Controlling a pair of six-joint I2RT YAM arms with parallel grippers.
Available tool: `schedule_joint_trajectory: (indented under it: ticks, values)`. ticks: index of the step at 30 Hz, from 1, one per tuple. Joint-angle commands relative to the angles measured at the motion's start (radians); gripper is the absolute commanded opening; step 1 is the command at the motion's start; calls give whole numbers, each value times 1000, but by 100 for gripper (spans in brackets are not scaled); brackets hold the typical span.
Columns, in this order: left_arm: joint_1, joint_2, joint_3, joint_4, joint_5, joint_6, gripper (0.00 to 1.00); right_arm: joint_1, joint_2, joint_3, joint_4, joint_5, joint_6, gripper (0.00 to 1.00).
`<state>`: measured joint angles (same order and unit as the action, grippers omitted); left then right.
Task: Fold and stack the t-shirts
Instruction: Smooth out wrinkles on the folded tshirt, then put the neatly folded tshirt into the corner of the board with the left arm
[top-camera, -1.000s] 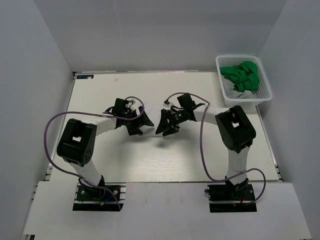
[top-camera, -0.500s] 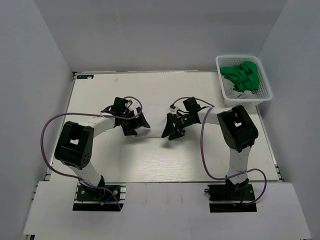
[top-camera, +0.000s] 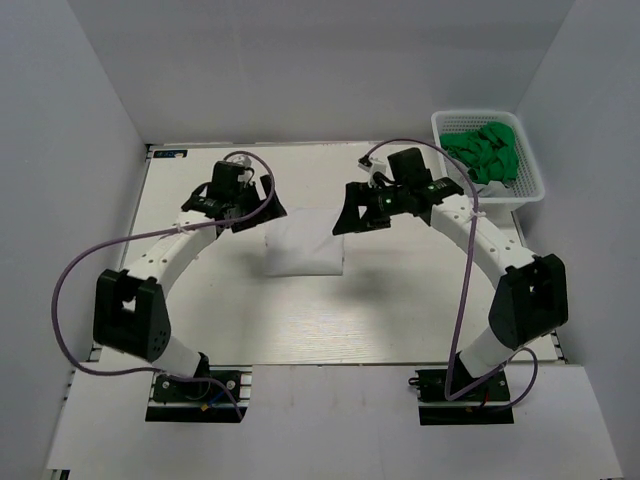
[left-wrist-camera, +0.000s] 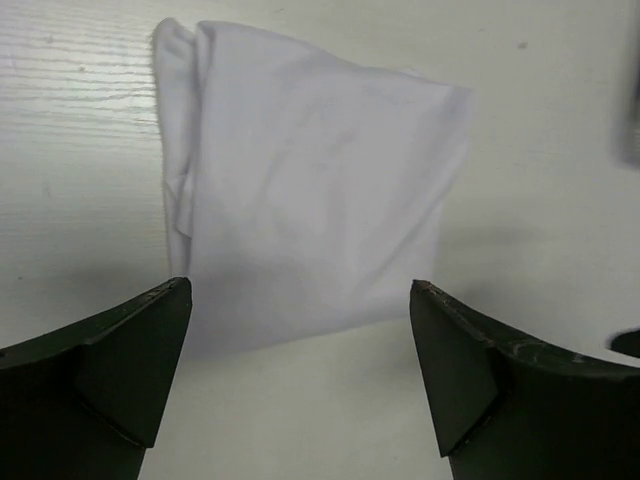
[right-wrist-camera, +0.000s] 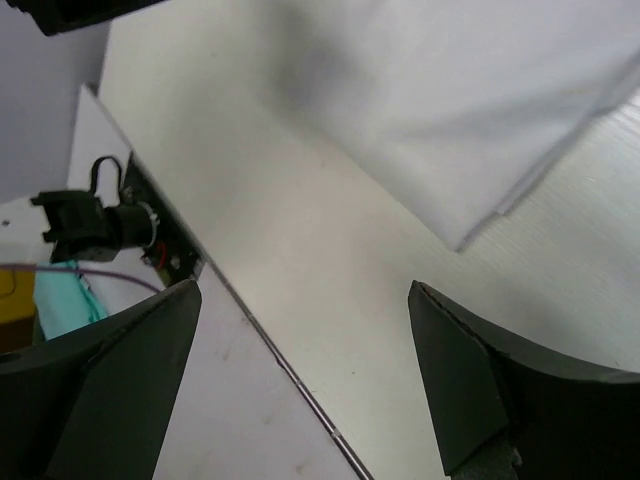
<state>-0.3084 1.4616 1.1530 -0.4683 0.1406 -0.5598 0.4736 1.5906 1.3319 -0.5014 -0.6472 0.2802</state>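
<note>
A white t-shirt lies folded into a flat rectangle on the table in the top view. My left gripper hovers at its far-left corner, open and empty. My right gripper hovers at its far-right corner, open and empty. In the left wrist view the folded white shirt lies just beyond the open left gripper. In the right wrist view a corner of the shirt shows at top right, apart from the open right gripper. Green t-shirts lie crumpled in the basket.
A white mesh basket stands at the table's far right corner, holding the green shirts and some white cloth. The enclosure walls rise at left, right and back. The left arm's base shows in the right wrist view.
Both grippers have moved away from the middle of the shirt, toward the far side and apart. The folded white shirt now lies uncovered and flat.
</note>
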Motion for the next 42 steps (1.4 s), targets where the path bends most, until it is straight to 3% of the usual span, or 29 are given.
schedule_joint_trajectory:
  ticks: [1,5,14,21,25,30,34,39,42]
  values:
    - [8,88,14,-58,-73,47,100,-13,0,45,-153,197,27,90]
    - [8,193,33,-20,-99,47,100,-30,-47,96,-230,302,22,90]
    - [-12,377,53,57,-121,80,82,-78,-168,37,-256,402,50,90]
    - [-12,453,79,43,-190,66,41,-108,-218,-14,-275,457,60,90]
    - [5,462,124,-1,-291,20,0,-128,-250,-26,-275,524,66,90]
    - [67,528,275,-105,-493,52,0,-150,-256,-46,-252,564,68,90]
    - [133,614,434,-167,-527,116,0,-159,-245,-48,-229,606,71,90]
    - [238,697,539,-124,-536,253,0,-167,-196,-1,-193,627,50,90]
    - [296,789,709,-170,-558,285,0,-170,-131,47,-170,641,48,90]
